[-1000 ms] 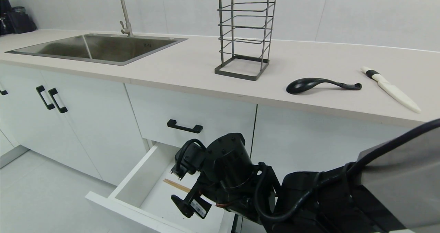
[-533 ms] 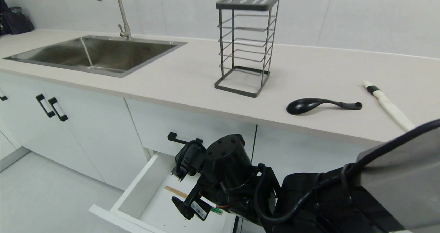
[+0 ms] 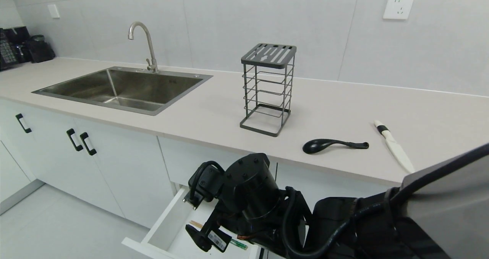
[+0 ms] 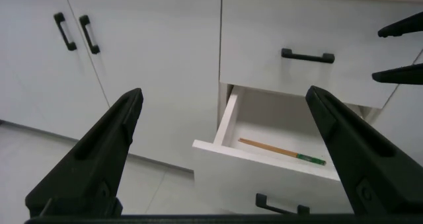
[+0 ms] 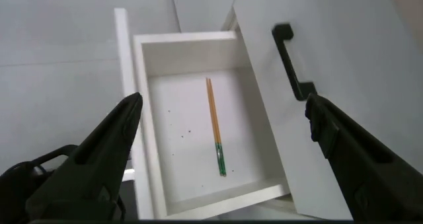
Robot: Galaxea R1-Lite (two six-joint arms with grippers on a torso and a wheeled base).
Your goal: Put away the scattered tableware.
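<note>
A black spoon [image 3: 328, 145] and a white knife [image 3: 393, 148] with a black band lie on the counter [image 3: 214, 117] at the right. A wire knife rack [image 3: 267, 91] stands upright mid-counter. Below the counter a white drawer [image 3: 160, 228] is pulled out, with a pair of wooden chopsticks [image 5: 215, 125] lying inside. My right gripper [image 3: 194, 219] hangs open and empty above the drawer. The chopsticks [image 4: 281, 150] lie on the drawer [image 4: 218, 148] floor. My left gripper [image 4: 223, 92] is open and empty, out in front of the cabinets, well back from the drawer.
A steel sink [image 3: 122, 87] with a tap [image 3: 147, 45] is set into the counter at the left. White cabinet doors with black handles [image 3: 80, 144] are shut to the left of the drawer. A closed drawer front with a black handle [image 4: 307, 55] sits above the open one.
The head camera has tilted up, so the counter and drawer sit lower in the picture. Spoon, knife, rack and chopsticks keep their places. The right gripper stays open above the drawer.
</note>
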